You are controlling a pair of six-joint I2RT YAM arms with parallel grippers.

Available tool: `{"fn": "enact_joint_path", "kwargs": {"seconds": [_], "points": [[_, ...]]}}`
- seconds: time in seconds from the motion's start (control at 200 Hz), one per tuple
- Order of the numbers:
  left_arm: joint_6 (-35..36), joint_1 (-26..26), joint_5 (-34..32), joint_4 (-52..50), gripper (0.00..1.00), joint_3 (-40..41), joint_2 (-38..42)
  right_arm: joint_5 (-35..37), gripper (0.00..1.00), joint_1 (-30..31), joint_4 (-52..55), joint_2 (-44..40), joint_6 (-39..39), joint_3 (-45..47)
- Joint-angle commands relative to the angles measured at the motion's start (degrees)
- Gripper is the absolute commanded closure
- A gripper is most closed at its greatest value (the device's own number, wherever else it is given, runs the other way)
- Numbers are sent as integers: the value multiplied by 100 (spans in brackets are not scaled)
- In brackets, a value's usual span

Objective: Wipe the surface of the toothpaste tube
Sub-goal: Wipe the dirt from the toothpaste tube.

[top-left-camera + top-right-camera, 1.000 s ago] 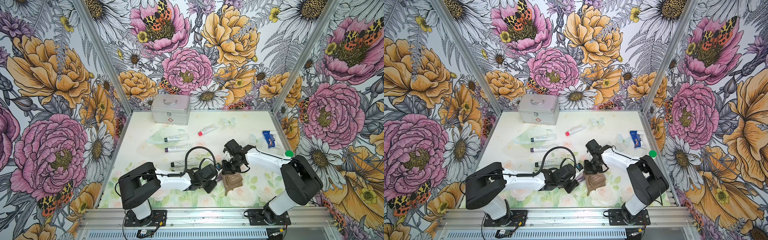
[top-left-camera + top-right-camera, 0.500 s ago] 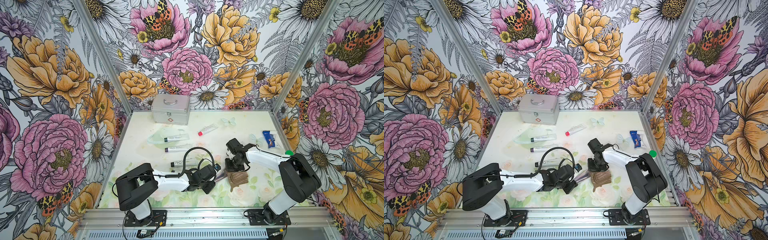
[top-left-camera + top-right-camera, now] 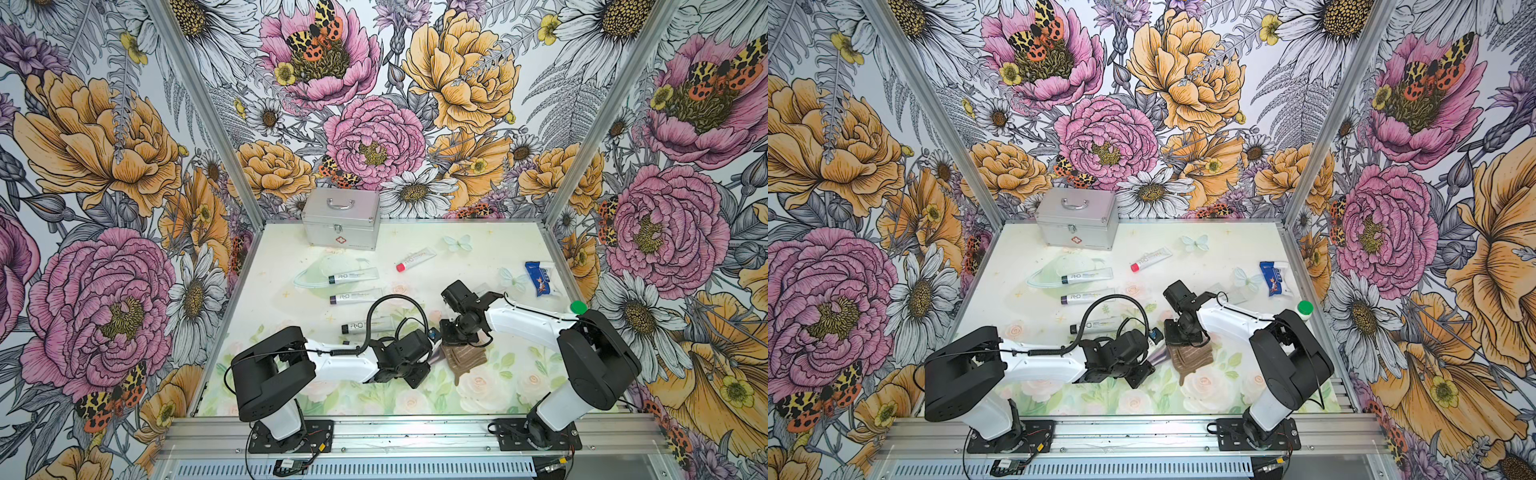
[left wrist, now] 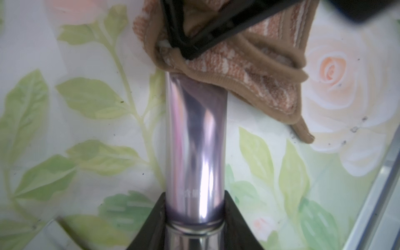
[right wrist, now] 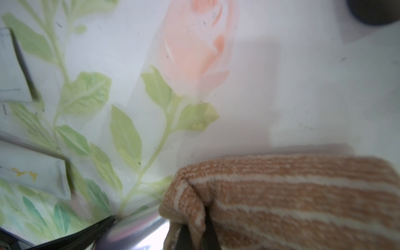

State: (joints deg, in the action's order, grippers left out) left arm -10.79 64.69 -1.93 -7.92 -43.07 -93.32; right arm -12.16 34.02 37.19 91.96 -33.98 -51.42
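One glossy tube [image 4: 195, 140], striped terry cloth [image 4: 263, 71]

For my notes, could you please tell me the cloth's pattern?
The cloth is orange-brown with thin cream stripes, clearest in the right wrist view.

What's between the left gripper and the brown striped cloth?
The shiny purple toothpaste tube, held by the left gripper, reaches up to the cloth; the left wrist view shows it.

Far end of toothpaste tube [image 4: 195, 140] hidden under cloth [image 4: 259, 71], its small print unreadable, cap end cropped
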Motion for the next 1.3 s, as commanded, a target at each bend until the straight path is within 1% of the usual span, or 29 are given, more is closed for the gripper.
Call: {"fn": "enact_joint_path", "kwargs": {"seconds": [0.0,0.175,0.295,0.355,0.445,0.63,0.776,0.941,1.126,1.196,1.296], "points": [[-35,-23,-50,-257,69,92,-57,103,100,-204,264,270,153,345],[-44,-25,-70,-257,69,120,-5,626,100,-557,525,231,415,299],[-39,-28,-79,-257,69,115,-17,633,100,-623,536,204,453,326],[-41,-26,-66,-260,69,108,-23,514,100,-592,518,169,423,318],[-38,-20,-68,-259,69,100,-45,292,100,-390,493,73,332,261],[-36,-26,-91,-259,69,97,-35,-575,100,15,258,-186,-23,300],[-35,-19,-100,-257,69,88,-32,-823,100,150,143,-272,-171,459],[-6,-20,-97,-261,69,76,-32,-501,100,-6,179,-64,-20,570],[-12,-36,-103,-264,69,106,36,429,100,-515,592,34,317,397],[-12,-43,-105,-258,69,126,54,539,100,-685,636,1,407,375],[-13,-52,-84,-236,69,128,29,655,100,-744,676,49,484,352]]}}
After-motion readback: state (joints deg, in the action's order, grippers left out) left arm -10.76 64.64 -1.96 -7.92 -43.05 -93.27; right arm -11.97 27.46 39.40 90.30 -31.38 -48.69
